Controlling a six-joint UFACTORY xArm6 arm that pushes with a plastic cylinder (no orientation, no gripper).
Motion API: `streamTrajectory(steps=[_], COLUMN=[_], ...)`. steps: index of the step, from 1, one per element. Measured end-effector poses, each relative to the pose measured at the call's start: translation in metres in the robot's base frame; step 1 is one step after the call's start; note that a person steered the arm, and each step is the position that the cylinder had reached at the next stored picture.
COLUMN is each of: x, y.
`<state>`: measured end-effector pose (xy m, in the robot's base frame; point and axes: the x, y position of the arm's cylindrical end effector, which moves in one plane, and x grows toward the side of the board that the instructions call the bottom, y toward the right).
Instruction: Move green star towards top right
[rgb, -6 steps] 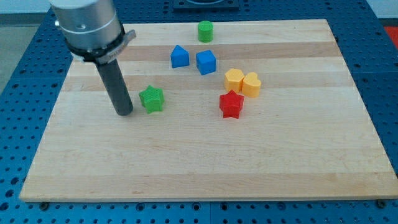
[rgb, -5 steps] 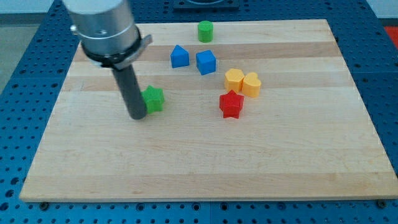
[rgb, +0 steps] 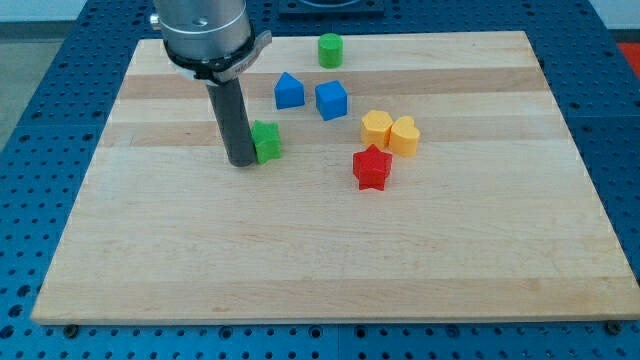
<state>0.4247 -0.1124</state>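
Observation:
The green star (rgb: 267, 141) lies on the wooden board (rgb: 330, 250), left of the view's centre. My tip (rgb: 242, 160) stands against the star's left side, touching it and hiding part of it. The dark rod rises from there to the arm's grey body at the view's top left.
A blue house-shaped block (rgb: 289, 91) and a blue cube (rgb: 331, 100) lie up and right of the star. A green cylinder (rgb: 330, 49) sits near the top edge. An orange hexagon (rgb: 376, 128), an orange heart (rgb: 404, 136) and a red star (rgb: 371, 168) lie to the right.
My tip moved right and slightly up, met the green star's left side and pushed it a little to the right and up. The other blocks have not moved.

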Motion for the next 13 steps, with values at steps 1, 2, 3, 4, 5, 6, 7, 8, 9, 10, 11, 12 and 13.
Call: streamTrajectory(steps=[1,2,3,4,5,6,7,8,9,10,11,12,13], x=[-0.01,-0.024,-0.039,-0.051,-0.051,-0.051,-0.048,-0.032,-0.026,-0.04,-0.051,-0.051,-0.051], y=[0.013,0.025,0.016,0.01,0.022,0.038,0.048,0.046,0.05,0.069,0.091,0.117,0.143])
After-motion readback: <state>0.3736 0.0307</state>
